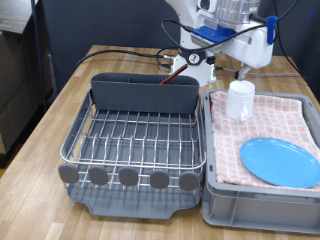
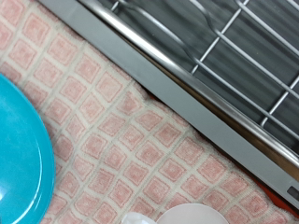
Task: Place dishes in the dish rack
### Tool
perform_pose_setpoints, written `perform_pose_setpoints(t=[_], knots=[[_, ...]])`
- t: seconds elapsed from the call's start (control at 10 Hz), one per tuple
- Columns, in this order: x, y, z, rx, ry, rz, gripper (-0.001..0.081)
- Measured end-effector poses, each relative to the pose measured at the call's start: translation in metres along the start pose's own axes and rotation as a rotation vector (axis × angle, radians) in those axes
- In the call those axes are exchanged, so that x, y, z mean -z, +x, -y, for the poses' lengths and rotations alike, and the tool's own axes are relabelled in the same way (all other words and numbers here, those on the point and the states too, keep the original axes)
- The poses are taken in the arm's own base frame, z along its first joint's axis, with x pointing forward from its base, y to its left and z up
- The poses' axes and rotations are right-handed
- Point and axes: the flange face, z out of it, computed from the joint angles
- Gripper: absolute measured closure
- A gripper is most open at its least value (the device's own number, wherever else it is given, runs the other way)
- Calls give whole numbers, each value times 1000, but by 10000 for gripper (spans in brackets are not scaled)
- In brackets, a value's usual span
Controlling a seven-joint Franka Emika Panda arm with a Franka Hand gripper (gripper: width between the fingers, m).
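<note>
The white cup (image 1: pixel 240 99) stands upside down on the pink checked cloth (image 1: pixel 280 120) at the back of the grey crate. The light-blue plate (image 1: pixel 281 161) lies flat on the cloth nearer the exterior view's bottom. My gripper (image 1: pixel 240 72) hangs just above the cup, apart from it and holding nothing. The wire dish rack (image 1: pixel 135 140) with its dark caddy (image 1: pixel 145 95) sits to the exterior view's left and has no dishes in it. In the wrist view the plate (image 2: pixel 19 159), the cup's base (image 2: pixel 192 215) and the rack's wires (image 2: pixel 234 47) show; my fingers do not. The wooden spoon stands in the caddy.
The grey crate (image 1: pixel 250 200) stands tight against the rack's side. Round grey tabs (image 1: pixel 128 177) line the rack's front edge above the drain tray (image 1: pixel 130 205). Black cables (image 1: pixel 130 55) lie on the wooden table behind the rack.
</note>
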Motion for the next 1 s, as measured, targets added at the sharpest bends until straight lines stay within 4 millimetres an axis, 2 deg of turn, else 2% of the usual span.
perform_pose_setpoints(t=[0.2, 0.7, 1.0], knots=[[4, -7, 5, 41, 54, 2, 3], [7, -53, 33, 126, 61, 38, 3], [4, -73, 42, 123, 45, 44, 3]])
